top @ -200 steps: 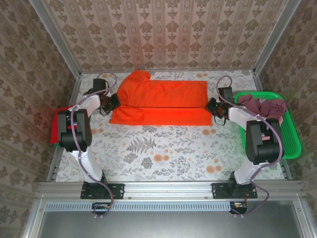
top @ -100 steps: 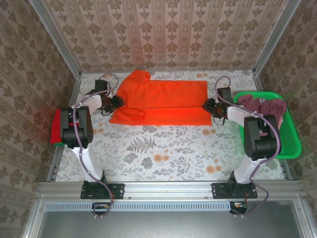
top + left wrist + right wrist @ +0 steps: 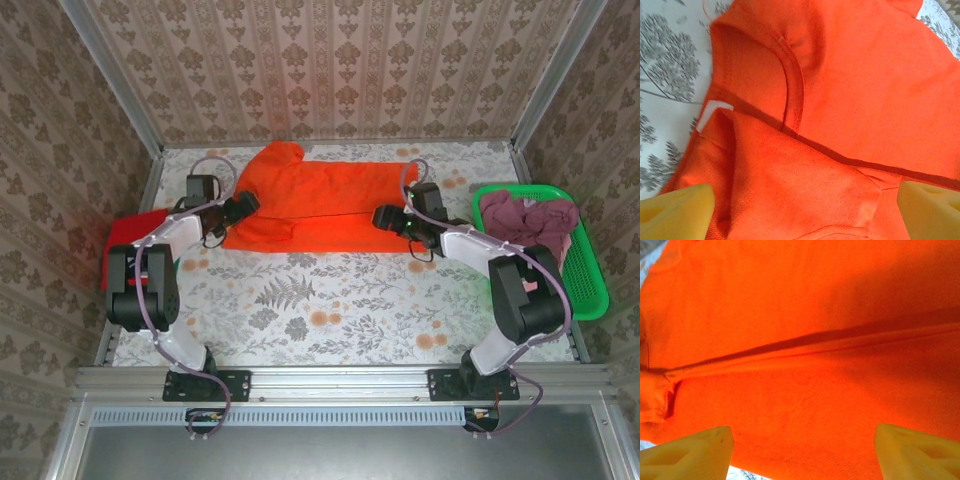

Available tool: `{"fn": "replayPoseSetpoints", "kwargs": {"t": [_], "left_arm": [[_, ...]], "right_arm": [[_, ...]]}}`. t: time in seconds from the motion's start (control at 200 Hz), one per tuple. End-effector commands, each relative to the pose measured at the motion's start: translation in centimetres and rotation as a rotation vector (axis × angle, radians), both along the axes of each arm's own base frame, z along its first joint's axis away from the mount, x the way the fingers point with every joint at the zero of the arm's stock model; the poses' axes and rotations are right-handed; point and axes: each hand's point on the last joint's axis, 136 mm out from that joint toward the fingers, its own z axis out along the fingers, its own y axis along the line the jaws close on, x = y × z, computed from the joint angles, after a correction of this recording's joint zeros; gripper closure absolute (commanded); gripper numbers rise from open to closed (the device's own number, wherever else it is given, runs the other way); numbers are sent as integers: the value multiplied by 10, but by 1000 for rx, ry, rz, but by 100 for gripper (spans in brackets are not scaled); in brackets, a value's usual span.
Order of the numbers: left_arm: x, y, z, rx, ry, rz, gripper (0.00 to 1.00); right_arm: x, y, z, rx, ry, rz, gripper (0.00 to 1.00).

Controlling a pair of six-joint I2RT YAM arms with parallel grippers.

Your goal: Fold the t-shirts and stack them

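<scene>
Top: orange t-shirt (image 3: 320, 205) lay folded lengthwise, far centre, left gripper (image 3: 243, 203) and right gripper (image 3: 385, 216) over it; mauve tees (image 3: 525, 212) unfolded in basket (image 3: 590, 285). Left wrist: jaws wide above collar (image 3: 795, 85). Right wrist: jaws wide, empty. Cross-fold and stacking looked undone.

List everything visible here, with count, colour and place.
table: one, floral-patterned top, under everything
basket: one, bright green mesh, at the table's right edge
orange t-shirt: one, bright orange, folded lengthwise, far middle of the table
red t-shirt: one, red, at the table's left edge
mauve t-shirts: a heap, count unclear, dusty pink, in the basket
left gripper: one, yellow fingers, open over the orange t-shirt's collar end
right gripper: one, yellow fingers, open over its right end
</scene>
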Motion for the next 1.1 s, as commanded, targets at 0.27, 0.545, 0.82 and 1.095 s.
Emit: {"fn": "replayPoseSetpoints", "kwargs": {"t": [0.27, 0.545, 0.82, 1.095], "left_arm": [[-22, 7, -50, -82, 77, 89, 7], [-89, 10, -74, -80, 189, 93, 7], [-134, 10, -51, -18, 194, 103, 7], [-118, -20, -17, -40, 168, 53, 9]], "right_arm": [[-36, -29, -70, -58, 225, -123, 29], [-88, -42, -88, -26, 330, -170, 30], [-119, -45, -72, -9, 308, -156, 31], [-77, 2, -25, 74, 146, -35, 31]]}}
